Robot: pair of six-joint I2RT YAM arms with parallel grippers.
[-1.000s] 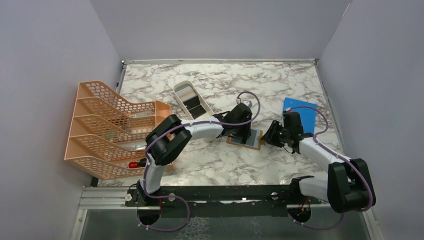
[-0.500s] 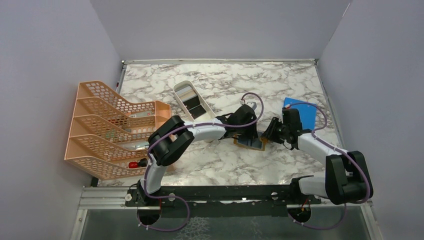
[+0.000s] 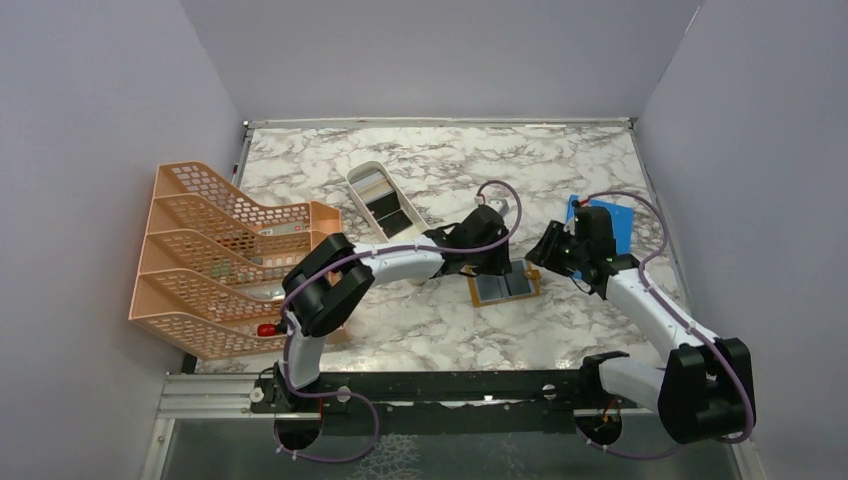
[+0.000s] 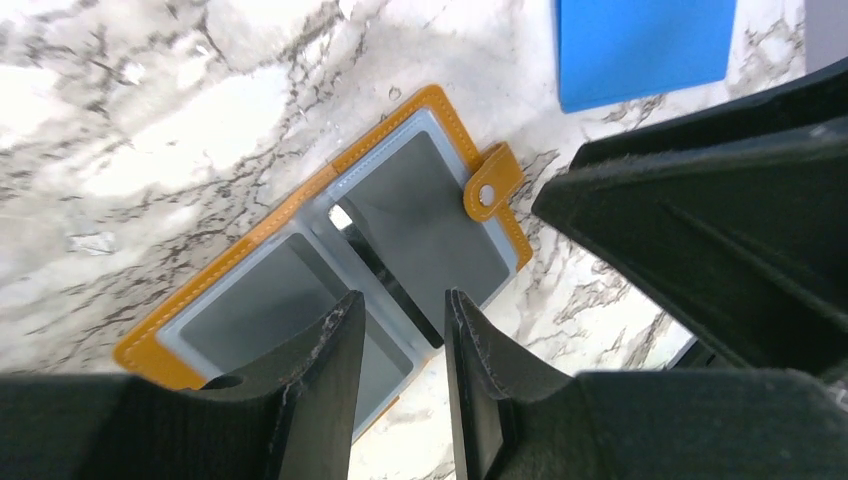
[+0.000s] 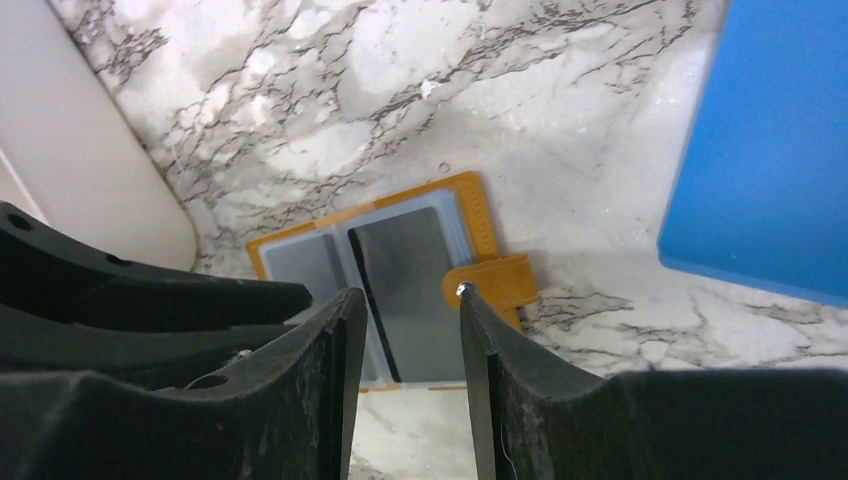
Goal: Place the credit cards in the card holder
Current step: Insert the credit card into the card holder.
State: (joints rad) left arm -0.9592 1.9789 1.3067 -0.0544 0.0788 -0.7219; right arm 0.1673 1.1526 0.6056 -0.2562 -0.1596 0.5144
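Card holder (image 3: 505, 288) lies open just under L pincer (image 4: 402, 305) & R pincer (image 5: 407, 300), both slightly parted, empty.

I get bright, even light from above; the marble surface (image 3: 420, 320) shows only soft, short shadows under the arms (image 3: 400, 262). Both wrist views are sharp on the surface, while the near fingers (image 4: 320, 400) loom dark and slightly soft.

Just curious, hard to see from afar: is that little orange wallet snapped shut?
No, the wallet lies open flat on the table, grey pockets up, snap tab loose.
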